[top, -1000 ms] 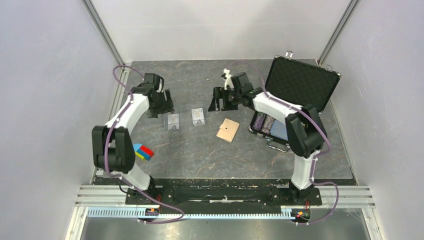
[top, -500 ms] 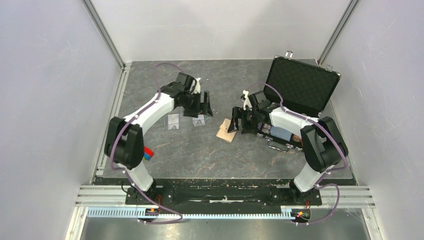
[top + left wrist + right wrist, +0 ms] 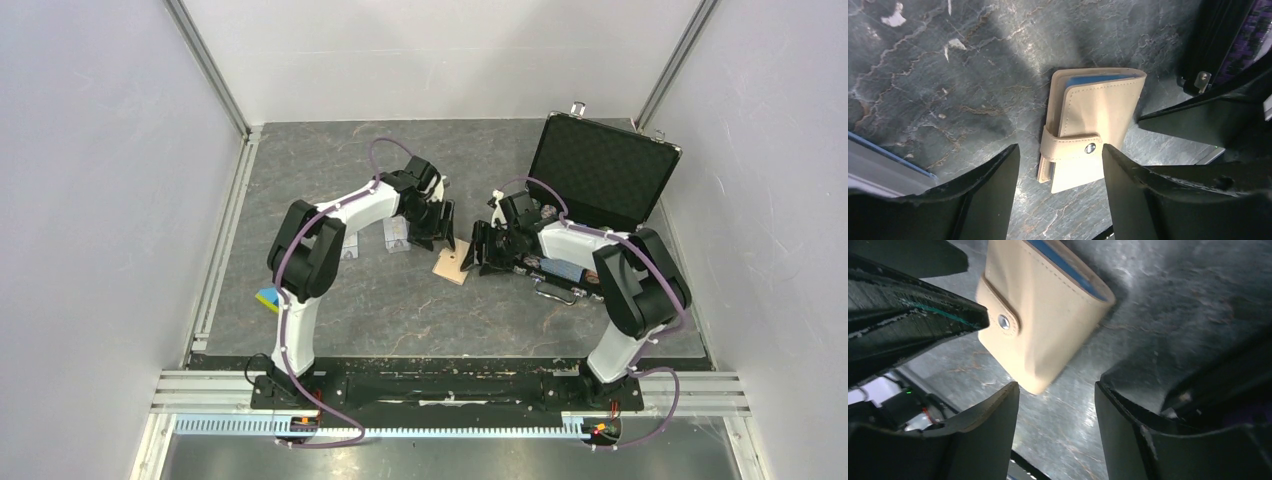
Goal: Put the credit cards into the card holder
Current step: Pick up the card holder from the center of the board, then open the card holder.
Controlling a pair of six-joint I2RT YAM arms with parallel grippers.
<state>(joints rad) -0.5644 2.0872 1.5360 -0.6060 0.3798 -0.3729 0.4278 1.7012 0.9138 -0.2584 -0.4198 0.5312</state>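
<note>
Top view: one holder (image 3: 452, 266) lies closed mid-table, with the left gripper (image 3: 437, 232) just far-left of it and the right gripper (image 3: 478, 252) just right. Two cards (image 3: 397, 236) lie to its left, and one open case (image 3: 600, 175) stands far right. Left wrist: fingers apart, not touching the snapped holder. Right wrist: fingers apart, nothing held.

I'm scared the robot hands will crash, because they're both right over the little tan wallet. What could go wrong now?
The left gripper and right gripper both hang open over the card holder, very close together, so they might bump. The card holder's snap tab is fastened and it lies loose on the table, so a tug may drag it instead of opening it. One credit card lies just beside the left gripper and could get brushed.
</note>
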